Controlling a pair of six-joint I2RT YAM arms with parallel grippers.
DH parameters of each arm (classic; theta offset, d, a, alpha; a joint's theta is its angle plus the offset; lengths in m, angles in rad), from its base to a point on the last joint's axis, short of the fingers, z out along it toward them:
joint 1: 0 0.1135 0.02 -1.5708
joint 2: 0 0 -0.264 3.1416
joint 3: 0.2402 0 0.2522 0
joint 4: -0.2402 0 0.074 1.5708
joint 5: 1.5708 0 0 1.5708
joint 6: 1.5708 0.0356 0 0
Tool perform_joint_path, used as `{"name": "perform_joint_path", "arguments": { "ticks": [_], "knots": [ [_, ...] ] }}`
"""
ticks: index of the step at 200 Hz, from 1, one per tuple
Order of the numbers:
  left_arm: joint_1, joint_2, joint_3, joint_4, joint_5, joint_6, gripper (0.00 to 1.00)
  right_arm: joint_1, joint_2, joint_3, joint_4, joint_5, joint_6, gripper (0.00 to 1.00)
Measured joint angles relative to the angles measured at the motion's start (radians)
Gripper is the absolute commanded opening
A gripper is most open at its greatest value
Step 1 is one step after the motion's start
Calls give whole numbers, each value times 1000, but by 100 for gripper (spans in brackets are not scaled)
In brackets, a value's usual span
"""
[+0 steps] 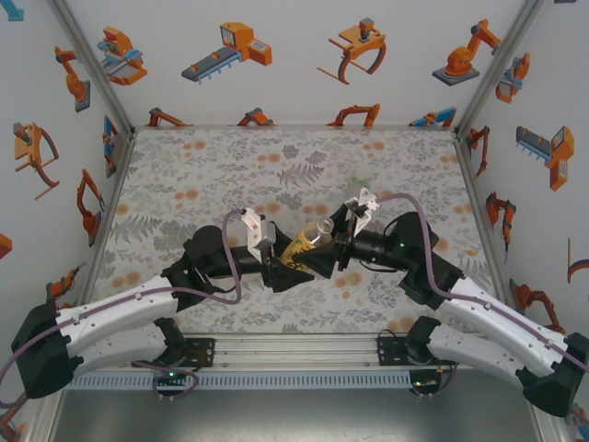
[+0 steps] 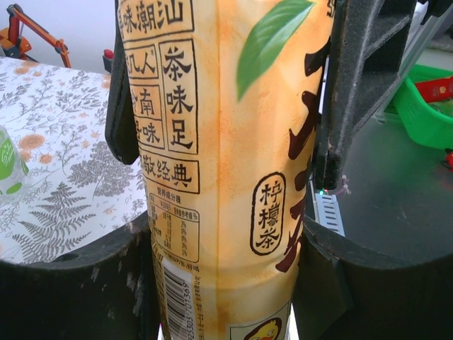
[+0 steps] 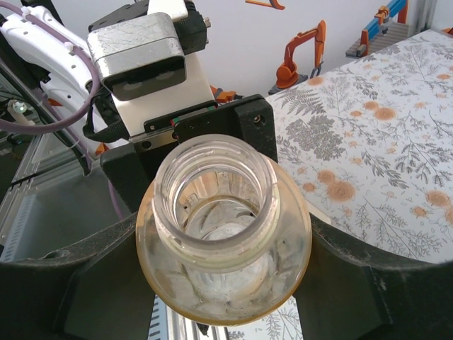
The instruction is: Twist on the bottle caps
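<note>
Two tools meet over the middle of the desk, and both are pinching the same amber tea bottle. Your left tool is pressed onto the labelled body, its fingers touching the label on either side. Your right tool clamps the shoulder just below the neck. You are holding the bottle tilted, clear of the desk, with its mouth pointing toward the far right, open and uncapped. A small green bottle sits on the desk, apart from the tools. Where the bottle caps are, you cannot tell from these views.
</note>
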Motion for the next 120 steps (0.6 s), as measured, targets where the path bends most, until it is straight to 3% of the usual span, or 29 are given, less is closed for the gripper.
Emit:
{"name": "perform_joint_path", "arguments": {
  "ticks": [15, 32, 120],
  "knots": [
    [-1, -11, 0, -19, -7, 6, 20, 3, -4, 0, -12, 12, 0, 69],
    [-2, -35, -3, -49, -27, 19, 17, 3, -16, 0, -36, 55, -5, 75],
    [-5, -198, -62, -201, -213, 80, 9, 6, -130, 1, -251, 256, -27, 74]
  ]
}}
